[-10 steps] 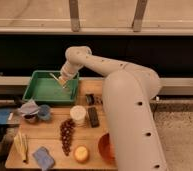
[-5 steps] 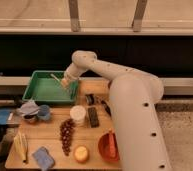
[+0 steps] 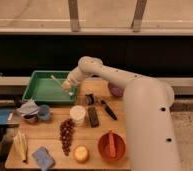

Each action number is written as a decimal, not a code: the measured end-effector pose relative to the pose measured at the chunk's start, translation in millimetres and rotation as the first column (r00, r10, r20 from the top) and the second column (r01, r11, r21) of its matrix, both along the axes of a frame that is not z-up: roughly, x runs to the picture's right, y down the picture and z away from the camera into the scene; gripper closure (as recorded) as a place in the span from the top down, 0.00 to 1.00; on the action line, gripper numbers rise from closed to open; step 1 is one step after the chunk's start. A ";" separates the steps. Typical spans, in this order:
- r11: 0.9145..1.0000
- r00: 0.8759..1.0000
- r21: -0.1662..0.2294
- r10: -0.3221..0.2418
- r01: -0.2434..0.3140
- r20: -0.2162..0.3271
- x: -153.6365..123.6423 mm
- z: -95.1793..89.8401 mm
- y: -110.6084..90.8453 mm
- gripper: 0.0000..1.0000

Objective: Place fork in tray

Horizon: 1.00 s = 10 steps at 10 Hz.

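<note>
The green tray (image 3: 42, 89) sits at the back left of the wooden table. The pale yellow-cream fork (image 3: 58, 81) lies slanted over the tray's right part, its lower end at my gripper (image 3: 68, 86). The gripper reaches in from the right over the tray's right rim and is opening at the fork. I cannot tell whether the fork touches the tray floor.
A red-orange bowl (image 3: 111, 146) holding an orange utensil stands front right. Black-handled utensils (image 3: 108, 109), a white cup (image 3: 77, 114), grapes (image 3: 66, 134), a yellow round item (image 3: 81, 152), a blue sponge (image 3: 42, 157) and a blue cup (image 3: 43, 112) lie on the table (image 3: 45, 132).
The gripper has moved slightly down and right over the tray's right side, the fork with it. The arm's elbow has swung to the right.
</note>
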State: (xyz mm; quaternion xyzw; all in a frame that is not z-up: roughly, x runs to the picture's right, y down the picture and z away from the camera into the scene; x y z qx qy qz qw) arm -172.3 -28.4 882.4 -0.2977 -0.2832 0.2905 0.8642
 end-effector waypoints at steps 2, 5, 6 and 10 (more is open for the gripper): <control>1.000 1.000 0.010 -0.013 0.013 0.024 -11.6 -0.9 -0.6 0.80; 0.999 0.997 0.021 -0.046 0.045 0.055 -36.4 3.9 -8.2 0.80; 0.998 0.997 0.027 -0.060 0.058 0.056 -46.8 3.7 -10.5 0.80; 0.998 0.997 0.024 -0.059 0.058 0.051 -45.9 4.6 -10.8 0.80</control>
